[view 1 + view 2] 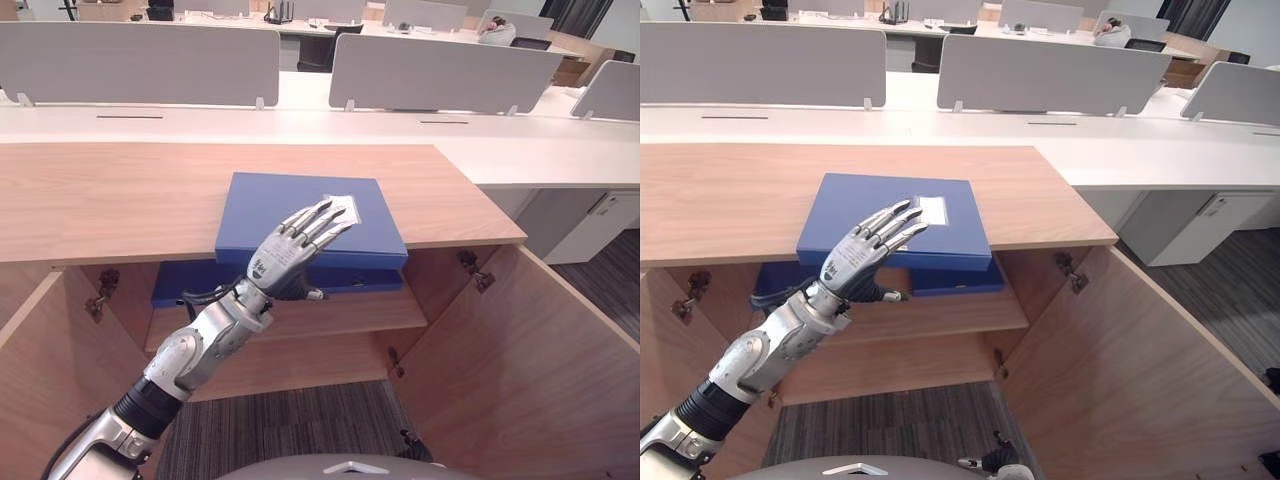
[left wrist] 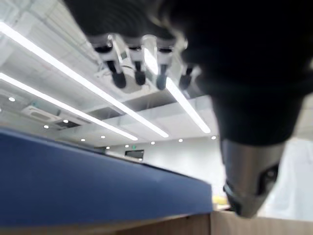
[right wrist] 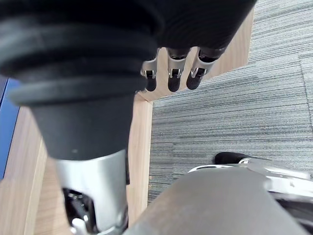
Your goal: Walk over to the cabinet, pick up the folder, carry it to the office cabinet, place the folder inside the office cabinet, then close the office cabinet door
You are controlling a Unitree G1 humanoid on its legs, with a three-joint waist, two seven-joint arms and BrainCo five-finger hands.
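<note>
Left robot hand point(image 1: 275, 258), at frame centre, holds straight fingers apart over the blue folder point(image 1: 265, 205), thumb low by its front edge, nothing clamped. The folder overhangs the cabinet top point(image 1: 110, 200), likely easing a pinch from beneath. Right robot hand point(image 3: 172, 78) hangs relaxed.

The silver-grey left arm point(image 1: 190, 355) stretches forward and upward, its silver-fingered left hand point(image 1: 275, 258) held palm down with fingers straight and fanned (the thumb sits lower, apart). The right hand point(image 3: 172, 68) hangs low, its fingers loosely relaxed.
</note>
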